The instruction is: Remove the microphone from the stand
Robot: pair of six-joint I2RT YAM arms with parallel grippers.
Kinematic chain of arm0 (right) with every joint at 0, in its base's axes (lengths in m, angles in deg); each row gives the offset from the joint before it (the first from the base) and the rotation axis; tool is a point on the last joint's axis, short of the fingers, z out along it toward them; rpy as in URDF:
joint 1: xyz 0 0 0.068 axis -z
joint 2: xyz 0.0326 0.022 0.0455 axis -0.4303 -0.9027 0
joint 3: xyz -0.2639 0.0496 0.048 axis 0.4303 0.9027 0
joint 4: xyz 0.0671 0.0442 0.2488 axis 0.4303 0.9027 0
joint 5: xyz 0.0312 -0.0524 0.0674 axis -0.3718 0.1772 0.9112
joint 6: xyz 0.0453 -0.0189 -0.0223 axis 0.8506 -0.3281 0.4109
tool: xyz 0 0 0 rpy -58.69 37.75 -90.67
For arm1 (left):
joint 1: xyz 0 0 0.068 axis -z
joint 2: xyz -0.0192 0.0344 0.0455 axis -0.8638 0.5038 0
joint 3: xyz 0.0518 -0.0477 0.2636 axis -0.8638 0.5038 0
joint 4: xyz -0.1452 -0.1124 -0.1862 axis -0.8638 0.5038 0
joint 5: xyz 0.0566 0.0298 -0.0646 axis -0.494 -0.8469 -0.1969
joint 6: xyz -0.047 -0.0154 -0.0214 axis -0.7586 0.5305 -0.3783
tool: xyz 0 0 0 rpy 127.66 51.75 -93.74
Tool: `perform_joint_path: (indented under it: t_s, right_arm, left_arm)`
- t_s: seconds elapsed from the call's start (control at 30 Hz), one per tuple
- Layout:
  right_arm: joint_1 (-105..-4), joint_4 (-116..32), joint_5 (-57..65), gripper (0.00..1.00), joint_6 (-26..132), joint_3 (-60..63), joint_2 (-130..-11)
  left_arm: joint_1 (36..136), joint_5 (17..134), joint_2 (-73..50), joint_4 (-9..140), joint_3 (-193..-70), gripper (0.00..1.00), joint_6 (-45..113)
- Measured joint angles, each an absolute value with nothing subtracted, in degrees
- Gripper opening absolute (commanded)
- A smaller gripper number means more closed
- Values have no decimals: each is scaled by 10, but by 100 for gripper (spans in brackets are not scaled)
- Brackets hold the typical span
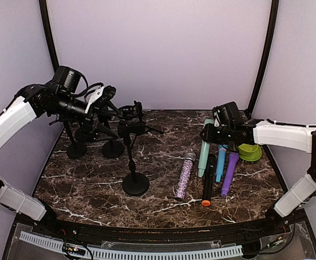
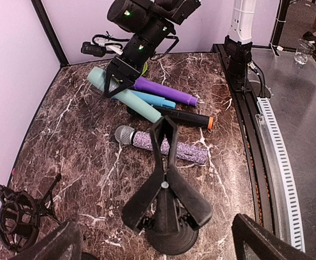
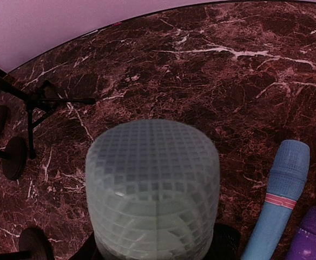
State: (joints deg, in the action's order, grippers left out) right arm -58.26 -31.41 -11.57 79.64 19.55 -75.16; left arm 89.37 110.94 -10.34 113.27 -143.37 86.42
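1. Top external shows my right gripper (image 1: 213, 134) clamped on the mint microphone (image 1: 204, 157), at the table's (image 1: 93, 189) right side among the loose mics (image 1: 229, 173).
2. Its long axis runs from the jaws toward the near edge; only the right arm is close.
3. My left gripper (image 2: 157, 227) gapes empty beside the bare stand (image 1: 135, 162), well apart from that microphone.

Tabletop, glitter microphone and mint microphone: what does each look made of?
The tabletop: dark brown marble look with white veins, faint sheen; stone or printed laminate, cannot tell. The glitter microphone: lilac sparkly coating on the body, silvery mesh head, probably metal. The mint microphone: matte pale grid head; moulded plastic or painted mesh.
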Motion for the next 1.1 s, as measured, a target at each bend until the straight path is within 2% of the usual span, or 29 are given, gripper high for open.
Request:
perform_joint_path:
  t_s: [0.27, 0.43, 0.53, 0.7, 0.97, 1.1]
  right_arm:
    - [-576, -332, -93, 0, 815, 171, -849]
    - [-571, -332, -91, 10, 815, 146, -905]
    - [-569, -328, -91, 25, 815, 133, -925]
    - [-568, -314, -96, 39, 808, 95, -948]
    - [-567, -306, -113, 42, 806, 79, -949]
    - [-567, -302, -117, 50, 805, 79, -948]
  left_arm:
    - [863, 1102, -145, 1142, -1427, 99, 834]
    - [831, 1105, -166, 1144, -1415, 99, 820]
    - [811, 1110, -176, 1144, -1406, 99, 812]
    - [802, 1115, -191, 1144, -1383, 99, 804]
    - [802, 1116, -209, 1144, -1353, 99, 795]
    - [802, 1116, -211, 1144, -1350, 99, 793]
